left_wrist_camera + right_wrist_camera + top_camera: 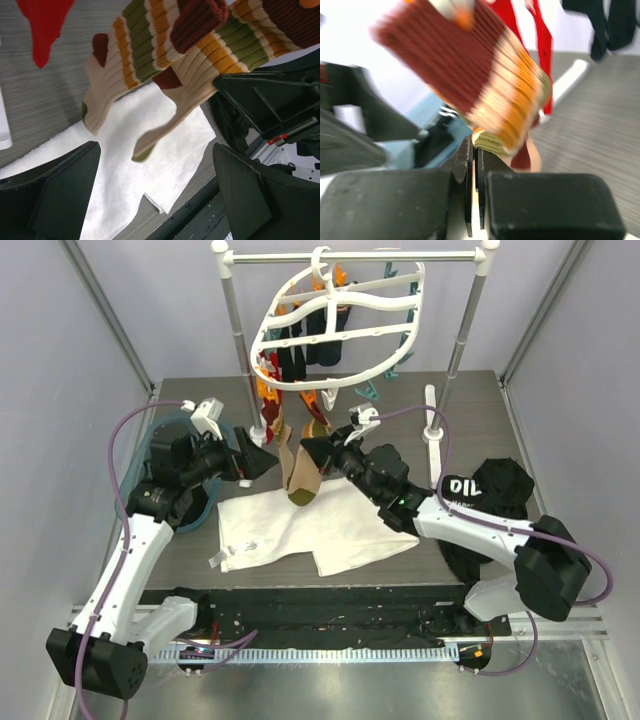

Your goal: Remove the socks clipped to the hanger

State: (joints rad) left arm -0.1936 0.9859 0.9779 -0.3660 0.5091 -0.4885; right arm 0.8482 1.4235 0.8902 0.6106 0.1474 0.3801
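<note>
White cloth under striped sock, right fingers closed at its leg, left fingers spread alongside, black garment right

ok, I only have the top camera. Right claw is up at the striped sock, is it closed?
Observer: Yes. In the right wrist view the right claw is shut, with the greenish edge of the striped sock right at its tips. Blur hides whether it is pinched.
Operator: Left claw holding anything?
Observer: No. The left wrist view shows the left claw wide open with nothing between its fingers. Two striped socks hang just ahead of it.
Operator: Is the sock off its clip?
Observer: Looks not. In the right wrist view a white and orange clip, blurred, sits on its brown cuff.
</note>
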